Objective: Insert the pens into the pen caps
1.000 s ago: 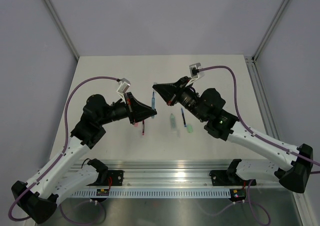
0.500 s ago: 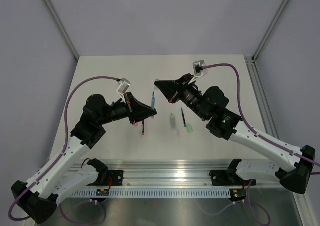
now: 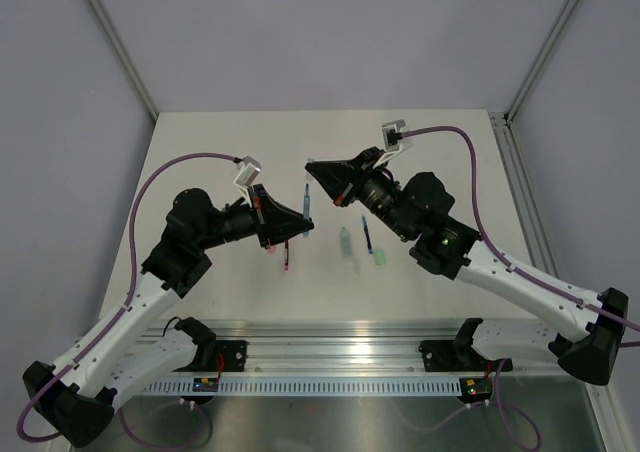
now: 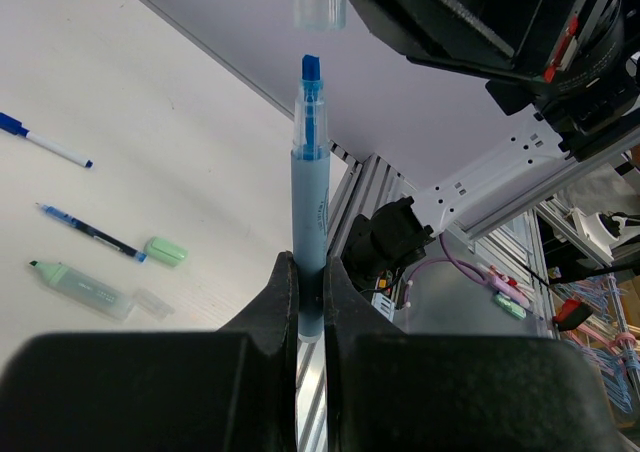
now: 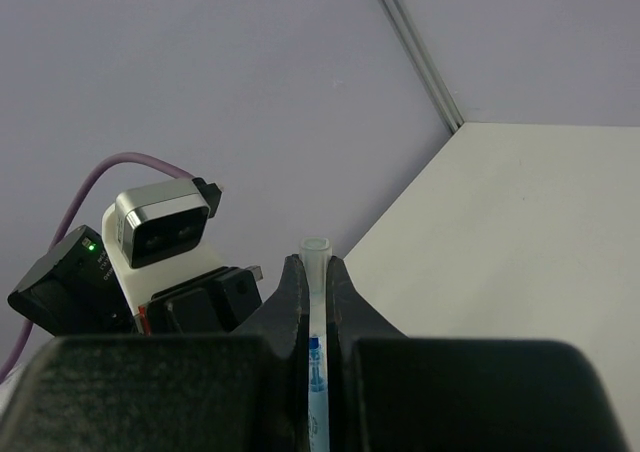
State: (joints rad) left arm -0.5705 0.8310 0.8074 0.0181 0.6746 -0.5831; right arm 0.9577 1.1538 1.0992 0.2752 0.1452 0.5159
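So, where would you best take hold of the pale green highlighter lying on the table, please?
Mid-barrel, from straight above, gripping across its width: the pale green highlighter lies flat on the table with both long sides bare. That leaves its tip end free for capping.

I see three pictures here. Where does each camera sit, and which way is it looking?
Top external: above and behind the arms, looking down at the table; both arms show.
Left wrist: on the left arm, looking along the left gripper, shut on the blue pen.
Right wrist: looking along the right gripper, shut on the clear cap.
Shared: both wrist views show pen and cap.
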